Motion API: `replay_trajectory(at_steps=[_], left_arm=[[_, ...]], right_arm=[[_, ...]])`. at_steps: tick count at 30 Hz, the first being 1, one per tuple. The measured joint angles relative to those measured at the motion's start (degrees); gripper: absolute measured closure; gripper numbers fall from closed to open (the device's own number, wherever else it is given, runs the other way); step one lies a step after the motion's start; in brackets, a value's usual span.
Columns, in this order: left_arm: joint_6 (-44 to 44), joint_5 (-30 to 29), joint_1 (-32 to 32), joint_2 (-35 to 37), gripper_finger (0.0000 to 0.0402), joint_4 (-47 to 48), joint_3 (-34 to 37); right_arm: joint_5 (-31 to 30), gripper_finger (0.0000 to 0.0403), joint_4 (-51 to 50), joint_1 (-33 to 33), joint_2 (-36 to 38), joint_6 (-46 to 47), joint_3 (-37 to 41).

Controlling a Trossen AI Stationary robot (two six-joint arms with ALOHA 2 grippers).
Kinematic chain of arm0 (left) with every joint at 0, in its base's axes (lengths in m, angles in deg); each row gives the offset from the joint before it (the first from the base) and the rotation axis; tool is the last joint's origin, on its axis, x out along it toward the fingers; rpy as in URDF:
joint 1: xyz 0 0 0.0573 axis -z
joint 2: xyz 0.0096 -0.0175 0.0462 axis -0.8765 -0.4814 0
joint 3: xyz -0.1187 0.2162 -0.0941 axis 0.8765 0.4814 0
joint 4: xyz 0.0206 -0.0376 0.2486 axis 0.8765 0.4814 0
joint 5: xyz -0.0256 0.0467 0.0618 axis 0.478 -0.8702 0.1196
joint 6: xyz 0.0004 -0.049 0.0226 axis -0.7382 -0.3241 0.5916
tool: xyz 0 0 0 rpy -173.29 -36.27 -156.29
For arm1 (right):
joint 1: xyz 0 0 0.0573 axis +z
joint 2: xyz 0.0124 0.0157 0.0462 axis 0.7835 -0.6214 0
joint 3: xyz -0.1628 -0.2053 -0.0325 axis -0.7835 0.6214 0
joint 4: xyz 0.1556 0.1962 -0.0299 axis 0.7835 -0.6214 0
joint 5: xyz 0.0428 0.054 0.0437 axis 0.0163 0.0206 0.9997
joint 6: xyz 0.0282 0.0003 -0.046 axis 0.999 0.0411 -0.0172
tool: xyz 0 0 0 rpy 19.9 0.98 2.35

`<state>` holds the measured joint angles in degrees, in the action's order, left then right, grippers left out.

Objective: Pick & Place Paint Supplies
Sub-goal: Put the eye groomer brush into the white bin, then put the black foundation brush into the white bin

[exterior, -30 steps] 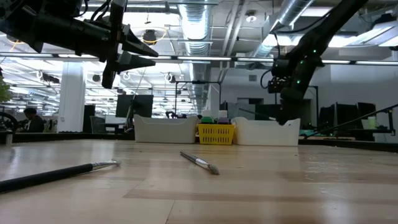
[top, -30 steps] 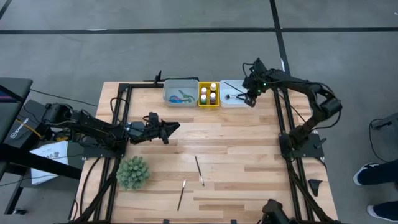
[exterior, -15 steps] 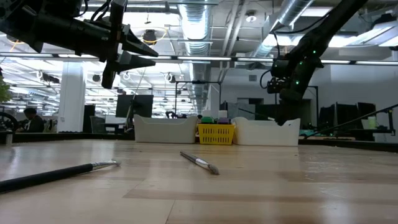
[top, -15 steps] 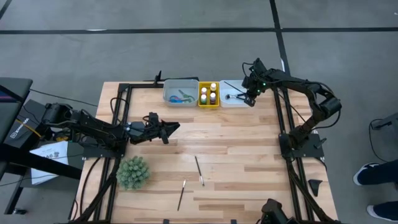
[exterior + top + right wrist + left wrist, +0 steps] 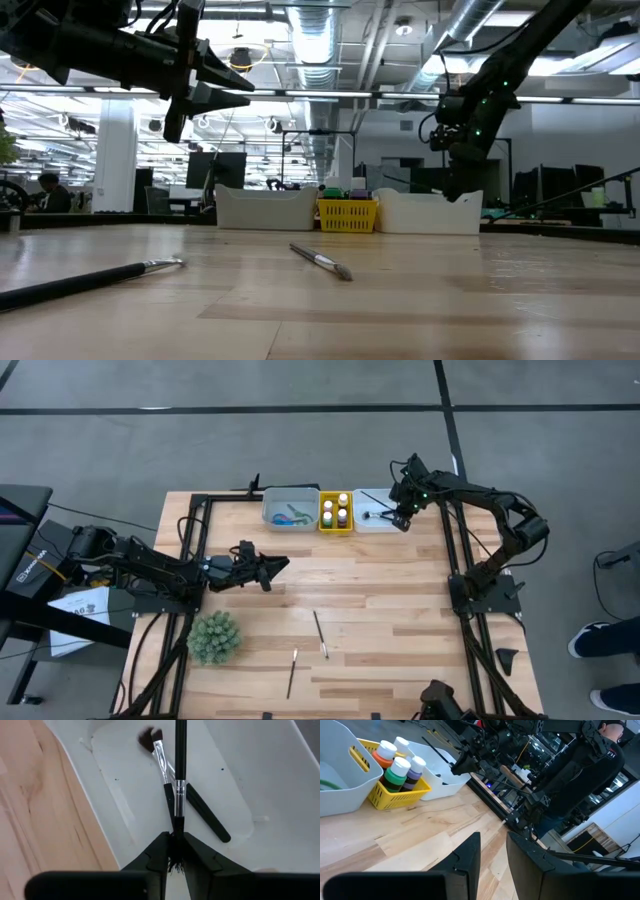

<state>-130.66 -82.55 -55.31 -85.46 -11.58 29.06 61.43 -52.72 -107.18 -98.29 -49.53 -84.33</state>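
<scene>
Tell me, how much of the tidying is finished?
Mostly done: scissors lie in the grey tray, paint bottles in the yellow tray, two brushes in the white tray. The right gripper holds another brush there. Two brushes remain on the table.

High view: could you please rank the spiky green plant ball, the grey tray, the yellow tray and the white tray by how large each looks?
1. Grey tray and spiky green plant ball: look alike, so unranked.
2. White tray, partly covered by the right gripper.
3. Yellow tray, clearly smallest.
</scene>
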Motion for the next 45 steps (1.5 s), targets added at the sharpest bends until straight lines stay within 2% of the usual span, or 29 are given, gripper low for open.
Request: replay_trajectory(at_steps=[23,32,37,45], left_arm=[[0.0,0.0,0.0,0.0,0.0314,0.0,0.0],[0.0,0.0,0.0,0.0,0.0314,0.0,0.0],[0.0,0.0,0.0,0.0,0.0314,0.0,0.0],[0.0,0.0,0.0,0.0,0.0314,0.0,0.0]], right_arm=[[0.1,0.0351,1.3,0.0,0.0,1.5,0.0],[3.0,0.0348,1.4,0.0,0.0,2.2,0.0],[3.0,0.0329,1.4,0.0,0.0,2.9,0.0],[3.0,0.0277,1.4,0.0,0.1,3.0,0.0]])
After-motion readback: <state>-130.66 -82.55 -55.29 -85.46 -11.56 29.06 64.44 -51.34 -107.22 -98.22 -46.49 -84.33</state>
